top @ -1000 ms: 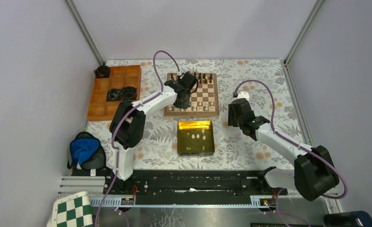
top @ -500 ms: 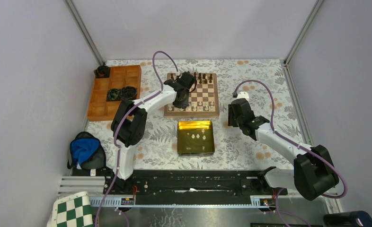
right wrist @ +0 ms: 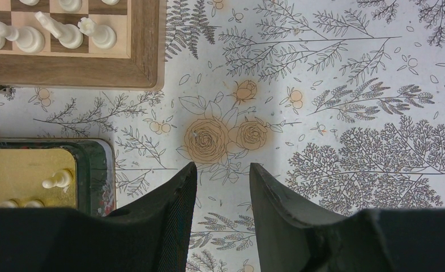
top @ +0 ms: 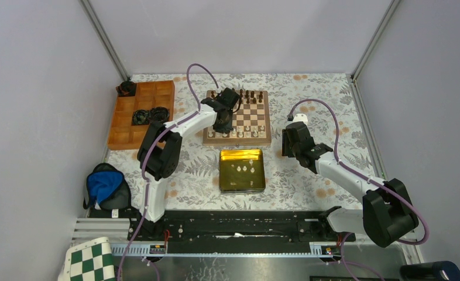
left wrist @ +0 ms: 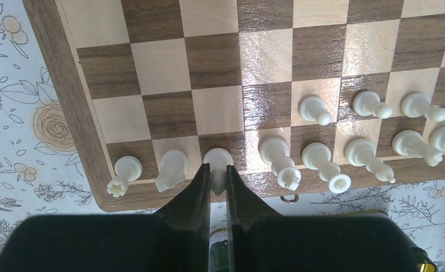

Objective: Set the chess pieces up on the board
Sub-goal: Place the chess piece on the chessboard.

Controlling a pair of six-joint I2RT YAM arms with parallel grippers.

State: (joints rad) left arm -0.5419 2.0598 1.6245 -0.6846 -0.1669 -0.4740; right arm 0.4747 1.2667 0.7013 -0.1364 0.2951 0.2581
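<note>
While the left arm [top: 184, 124] reaches over the board [left wrist: 59, 56], the left jaws are clamped on one cream-white piece [left wrist: 217, 157] at the third square from the corner in the near row (whether its base touches the wood I cannot tell), just beside a knight [left wrist: 172, 168] and a corner rook [left wrist: 124, 173]. More chess pieces [left wrist: 362, 153] fill that row and part of the next. Beside the board, the right jaws hang parted and empty over the floral table [right wrist: 350, 85], near a gold tin [top: 242, 181] holding a few loose pieces [right wrist: 56, 180].
</note>
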